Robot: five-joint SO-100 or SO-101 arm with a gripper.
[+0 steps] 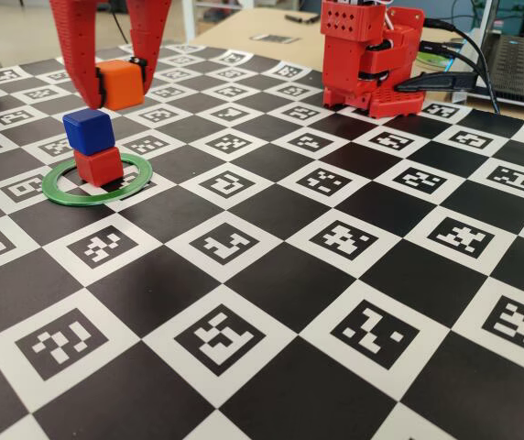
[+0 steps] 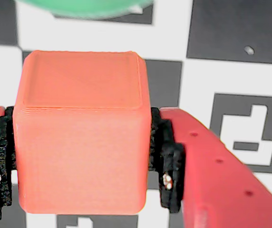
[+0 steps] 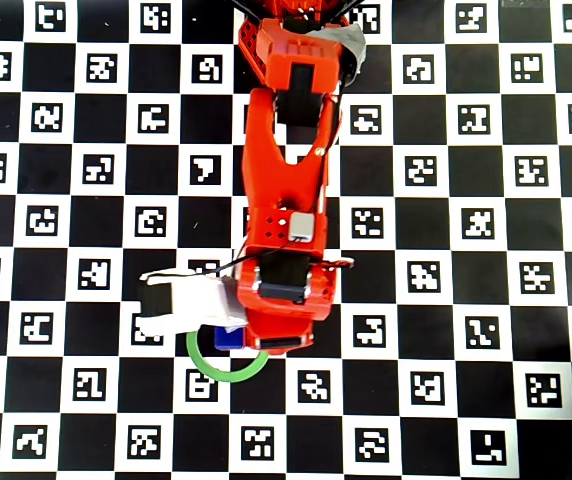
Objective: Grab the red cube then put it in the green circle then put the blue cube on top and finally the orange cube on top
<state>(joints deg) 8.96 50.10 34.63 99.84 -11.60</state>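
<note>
Gripper (image 1: 115, 87) pinches the orange cube (image 1: 122, 83) between both pads, held in the air above and behind my stack: blue cube (image 1: 89, 130) sitting on the red cube (image 1: 98, 167) inside the green circle (image 1: 60, 194).

Checkered marker mat (image 1: 271, 275), laptop (image 1: 523, 69) behind.

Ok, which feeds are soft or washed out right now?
Wrist view: orange cube fills the frame sharp, but the green circle at the top edge is a blur. Overhead view: white part beside the arm is blown out. Fixed view: evenly lit, blue cube crisp.
</note>
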